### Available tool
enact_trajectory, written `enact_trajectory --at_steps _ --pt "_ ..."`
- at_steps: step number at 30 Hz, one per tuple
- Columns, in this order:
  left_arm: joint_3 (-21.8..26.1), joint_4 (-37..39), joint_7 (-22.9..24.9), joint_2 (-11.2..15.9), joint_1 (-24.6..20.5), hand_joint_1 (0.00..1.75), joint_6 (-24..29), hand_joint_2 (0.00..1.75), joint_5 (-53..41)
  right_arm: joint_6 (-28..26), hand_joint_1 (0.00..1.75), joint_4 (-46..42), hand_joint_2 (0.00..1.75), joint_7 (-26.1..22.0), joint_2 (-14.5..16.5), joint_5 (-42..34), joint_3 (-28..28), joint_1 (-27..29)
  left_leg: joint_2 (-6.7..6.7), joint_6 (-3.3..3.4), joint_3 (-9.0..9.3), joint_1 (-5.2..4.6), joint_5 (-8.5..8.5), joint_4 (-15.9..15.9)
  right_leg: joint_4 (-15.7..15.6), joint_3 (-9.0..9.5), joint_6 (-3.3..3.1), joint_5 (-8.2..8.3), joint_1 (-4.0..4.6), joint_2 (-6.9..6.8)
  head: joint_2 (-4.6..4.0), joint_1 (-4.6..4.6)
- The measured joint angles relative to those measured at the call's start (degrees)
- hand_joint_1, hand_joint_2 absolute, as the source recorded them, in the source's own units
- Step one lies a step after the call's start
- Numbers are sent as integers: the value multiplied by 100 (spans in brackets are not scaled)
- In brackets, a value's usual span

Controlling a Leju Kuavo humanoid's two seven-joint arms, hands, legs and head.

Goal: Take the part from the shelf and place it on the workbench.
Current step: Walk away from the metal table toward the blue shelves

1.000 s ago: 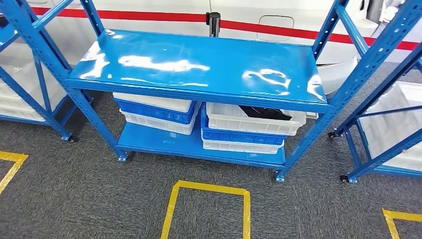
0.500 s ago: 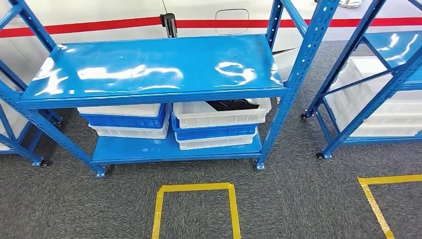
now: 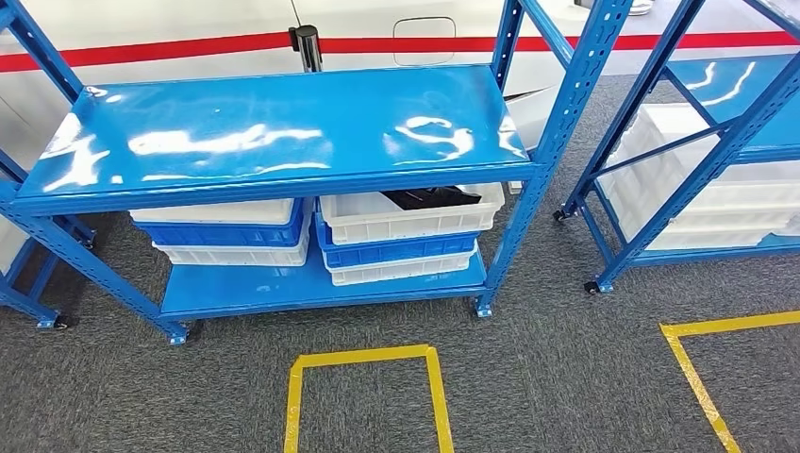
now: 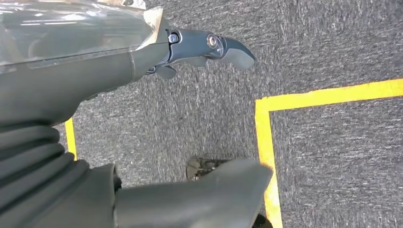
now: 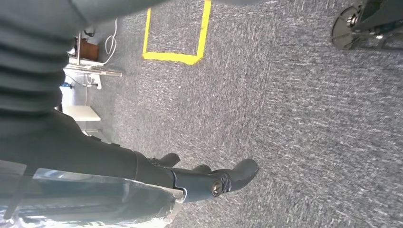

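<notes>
While your robot faces the blue shelf (image 3: 274, 132), the dark part (image 3: 432, 198) lies in the top white bin (image 3: 410, 215) of the stack at the shelf's right end, tucked under the glossy upper deck. You can see its long axis running along the shelf's front edge, lying roughly flat in the bin; which end leads is too dark to tell. A second stack of white and blue bins (image 3: 226, 231) sits beside it, toward the shelf's left end, on the same lower deck.

From the head view you get the shelf, a neighbouring rack (image 3: 698, 160) off its right end with more white bins, and a yellow tape square (image 3: 363, 396) on the grey carpet in front of the shelf. Your wrist views give what the head view lacks: the left robot hand (image 4: 209, 50) hangs over the carpet beside a yellow tape corner (image 4: 266, 123), fingers apart and holding nothing; the right robot hand (image 5: 209, 178) likewise hangs above carpet, fingers loosely spread and empty, well away from the shelf.

Against half a second earlier, your whole head picture has slid slightly: the shelf sits a little further left and the neighbouring rack shows more, a camera shift, not a move of the bins.
</notes>
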Motion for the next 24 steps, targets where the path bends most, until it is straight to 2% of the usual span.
enact_trajectory --at_steps 4,16,17,20,21,24 --pt "0 0 0 0 1 0 0 175 0 1 0 0 175 0 0 1 0 4 0 27 -12 -23 15 7 -3 18 28 17 -25 0 0 2" --pt "-96 -8 83 21 21 0 24 175 -10 98 0 -5 175 92 -7 -60 1 23 -1 43 -12 -19 6 7 -7 9 30 17 -46 0 0 0" --pt "-175 -18 136 38 38 0 12 131 41 141 0 -11 175 97 -13 -116 2 40 -1 42 -12 -16 6 7 -7 9 30 17 -44 0 0 0" --pt "-455 -63 323 96 108 0 -76 0 321 251 0 -51 44 27 -36 -361 14 117 -2 42 -13 -7 7 7 -6 9 29 17 -37 0 0 -1" --pt "-548 -81 386 117 132 0 -108 0 423 284 0 -72 0 -8 -43 -447 18 146 -2 42 -14 -4 7 7 -6 8 29 17 -33 0 0 -1" --pt "-849 -154 576 187 208 0 -217 0 750 380 0 -146 0 -133 -65 -707 40 224 -2 41 -15 1 6 7 -6 7 28 16 -28 0 0 -1"
